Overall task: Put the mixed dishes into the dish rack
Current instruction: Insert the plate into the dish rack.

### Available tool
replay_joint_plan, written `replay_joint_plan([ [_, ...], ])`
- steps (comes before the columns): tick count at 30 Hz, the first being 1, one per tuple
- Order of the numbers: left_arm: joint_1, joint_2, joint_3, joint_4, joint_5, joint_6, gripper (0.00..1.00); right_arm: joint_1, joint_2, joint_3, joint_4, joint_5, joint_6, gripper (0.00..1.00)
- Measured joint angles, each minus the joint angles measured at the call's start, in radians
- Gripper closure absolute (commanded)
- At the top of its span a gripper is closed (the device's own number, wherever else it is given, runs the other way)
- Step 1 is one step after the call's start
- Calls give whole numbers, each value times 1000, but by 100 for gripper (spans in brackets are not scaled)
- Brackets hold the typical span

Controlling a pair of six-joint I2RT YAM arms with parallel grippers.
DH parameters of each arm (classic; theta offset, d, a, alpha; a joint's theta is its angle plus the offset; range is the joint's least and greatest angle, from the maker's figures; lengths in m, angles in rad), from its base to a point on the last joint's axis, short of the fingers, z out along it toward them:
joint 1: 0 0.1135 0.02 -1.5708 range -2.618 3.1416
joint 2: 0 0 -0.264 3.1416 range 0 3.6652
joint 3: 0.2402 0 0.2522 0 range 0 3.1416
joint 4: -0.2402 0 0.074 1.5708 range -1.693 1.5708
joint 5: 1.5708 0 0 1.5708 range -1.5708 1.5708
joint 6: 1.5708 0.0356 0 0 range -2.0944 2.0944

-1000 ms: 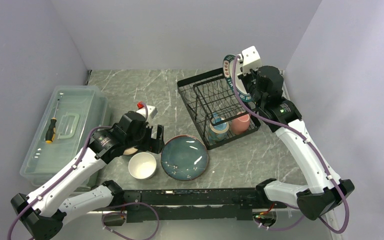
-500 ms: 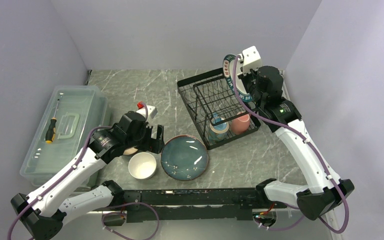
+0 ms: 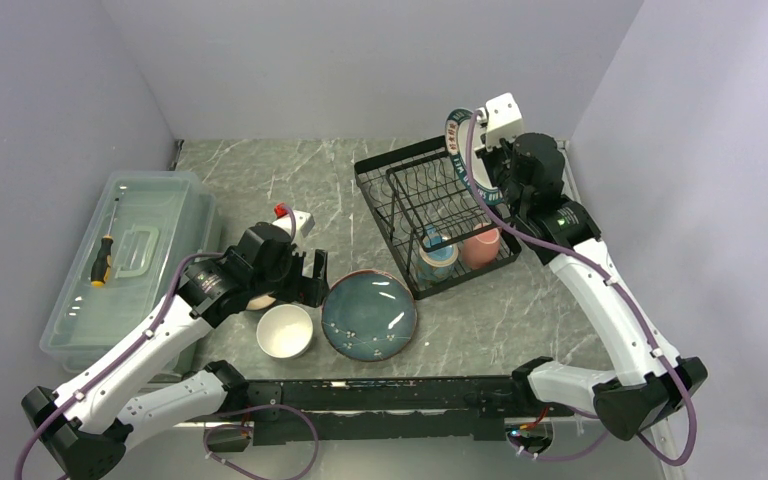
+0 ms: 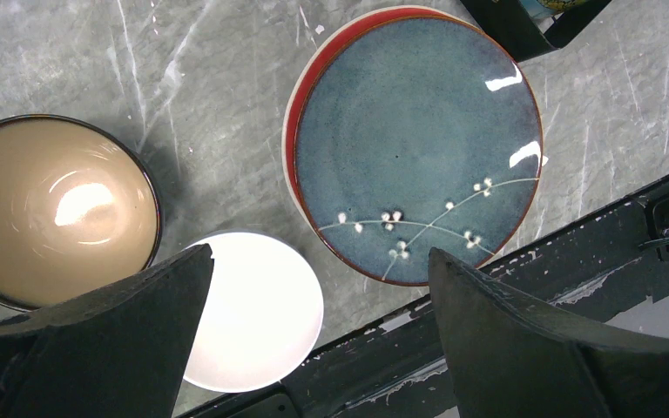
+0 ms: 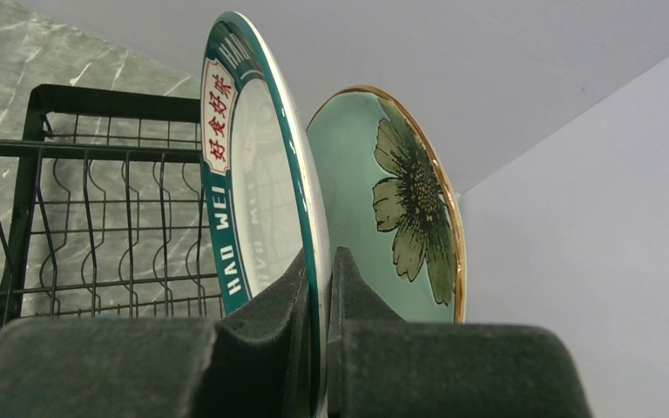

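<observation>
right gripper (image 5: 318, 287) pinches the lettered plate (image 5: 253, 200) by its rim over the dish rack (image 5: 96, 218) far corner; missing a slot could knock the flower plate (image 5: 383, 200); left gripper (image 4: 318, 261) gapes wide, empty.

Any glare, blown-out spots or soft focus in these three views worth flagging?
Left wrist: bright glare patches on the blue plate and brown bowl; the white bowl is washed out, nearly featureless. Right wrist: the near jaws are blurred, the lettered plate is sharp. Top external: even light, soft shadows, small glare streaks on the blue plate.
</observation>
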Motion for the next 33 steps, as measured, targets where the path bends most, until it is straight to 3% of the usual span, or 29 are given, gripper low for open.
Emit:
replay_joint_plan([
  [33,0,0,0,0,-7,0,1,-2,-142,-248,172,21,129,100],
])
